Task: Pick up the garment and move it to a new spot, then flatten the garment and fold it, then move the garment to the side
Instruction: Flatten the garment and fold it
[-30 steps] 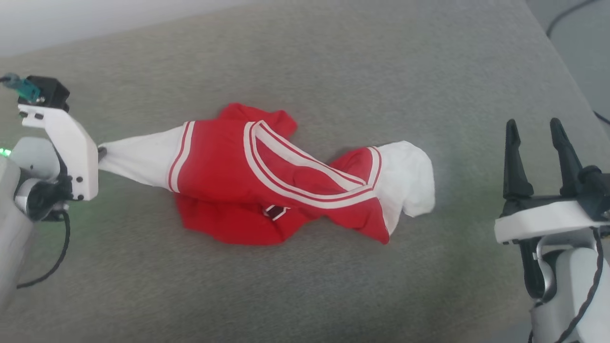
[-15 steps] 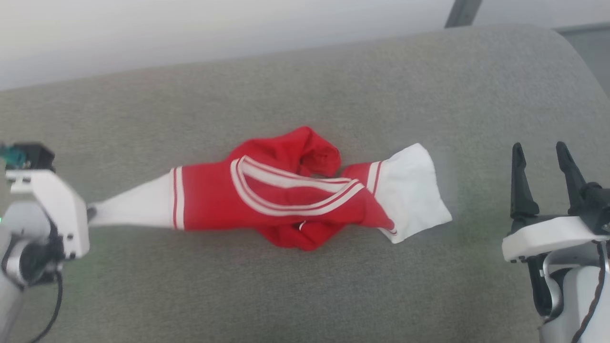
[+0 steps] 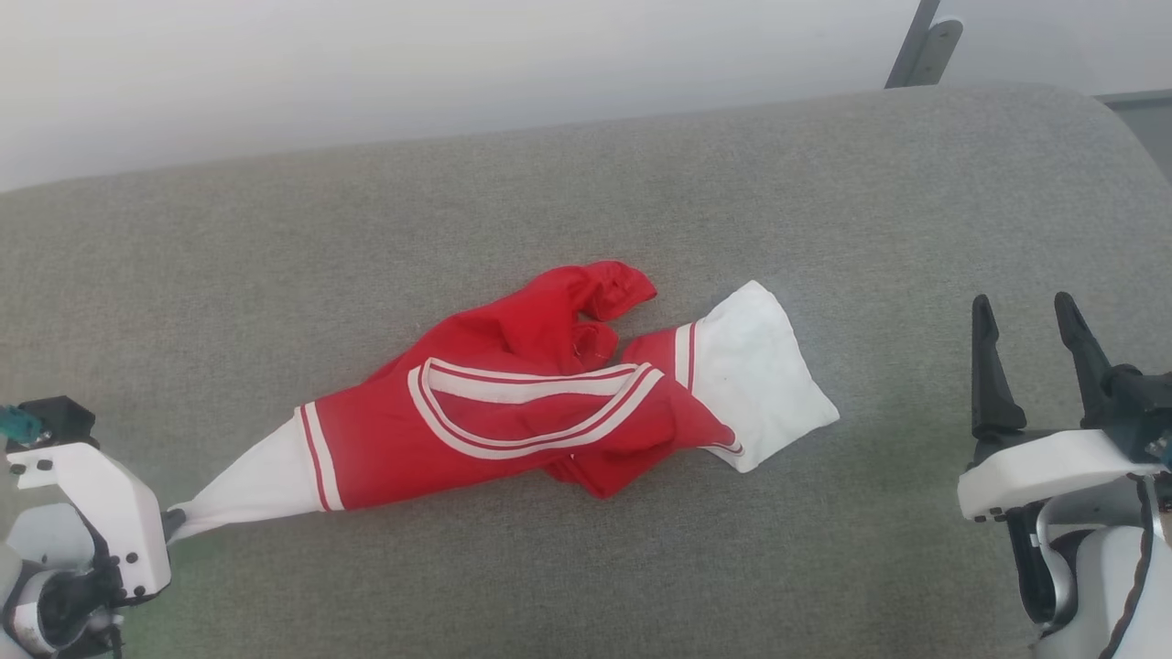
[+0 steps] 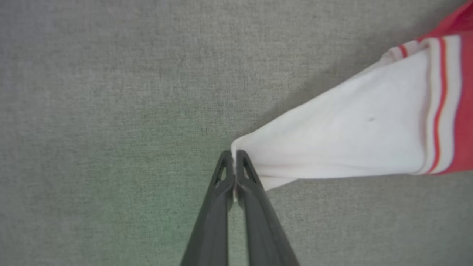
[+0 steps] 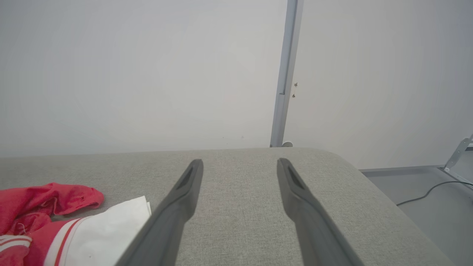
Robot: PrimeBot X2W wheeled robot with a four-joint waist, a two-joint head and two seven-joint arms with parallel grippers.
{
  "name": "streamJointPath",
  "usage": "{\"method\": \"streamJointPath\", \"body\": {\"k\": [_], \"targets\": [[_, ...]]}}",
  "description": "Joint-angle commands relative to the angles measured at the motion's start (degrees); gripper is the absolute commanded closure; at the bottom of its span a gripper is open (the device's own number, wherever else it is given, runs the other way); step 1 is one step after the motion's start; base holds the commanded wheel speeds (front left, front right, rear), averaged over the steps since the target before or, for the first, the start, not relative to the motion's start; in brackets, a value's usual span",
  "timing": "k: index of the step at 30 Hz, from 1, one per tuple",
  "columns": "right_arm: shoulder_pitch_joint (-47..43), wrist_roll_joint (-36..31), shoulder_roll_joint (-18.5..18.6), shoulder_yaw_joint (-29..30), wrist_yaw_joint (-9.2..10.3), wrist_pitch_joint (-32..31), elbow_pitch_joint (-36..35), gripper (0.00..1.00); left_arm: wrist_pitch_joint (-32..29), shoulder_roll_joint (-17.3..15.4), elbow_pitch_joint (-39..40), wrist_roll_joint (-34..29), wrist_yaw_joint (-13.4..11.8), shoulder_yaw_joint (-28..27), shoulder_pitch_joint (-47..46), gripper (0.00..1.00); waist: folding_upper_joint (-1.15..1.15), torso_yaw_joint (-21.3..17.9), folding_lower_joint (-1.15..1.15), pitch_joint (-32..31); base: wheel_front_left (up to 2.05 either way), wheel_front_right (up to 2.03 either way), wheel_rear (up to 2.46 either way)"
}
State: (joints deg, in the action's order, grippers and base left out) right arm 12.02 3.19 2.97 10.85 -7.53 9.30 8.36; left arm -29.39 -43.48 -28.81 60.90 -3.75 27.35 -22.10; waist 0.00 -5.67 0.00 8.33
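The garment (image 3: 513, 412), a red jersey with white sleeves and white striped V-neck trim, lies bunched and stretched out on the grey padded surface (image 3: 586, 210). At the lower left of the head view my left gripper (image 3: 172, 524) is shut on the tip of its white sleeve (image 3: 252, 485). In the left wrist view the two dark fingers (image 4: 218, 207) pinch that sleeve's edge (image 4: 343, 136). My right gripper (image 3: 1025, 352) stands open at the right, apart from the garment's other white sleeve (image 3: 755, 375). The right wrist view has the garment (image 5: 55, 221) at its lower left.
The grey surface ends at a rounded far edge against a pale wall (image 3: 366, 64). A grey metal post (image 5: 282, 74) rises behind it. Floor with a dark cable (image 5: 428, 192) lies off the surface's right end.
The head camera has tilted up, showing more wall. My left gripper has dragged the sleeve toward the lower left, and the garment has stretched and slid after it. The right gripper stays open.
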Motion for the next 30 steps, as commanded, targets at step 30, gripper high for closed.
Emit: {"method": "streamJointPath", "body": {"k": [30], "targets": [[2.4, 0.87, -0.1, -1.74, 0.07, 1.38, -0.31, 0.0, -16.9, -0.26, 6.08, -4.58, 5.01, 7.79, -17.25, 0.0, 0.0, -4.75, 0.0, 3.78, 0.0, 0.0, 0.0]]}}
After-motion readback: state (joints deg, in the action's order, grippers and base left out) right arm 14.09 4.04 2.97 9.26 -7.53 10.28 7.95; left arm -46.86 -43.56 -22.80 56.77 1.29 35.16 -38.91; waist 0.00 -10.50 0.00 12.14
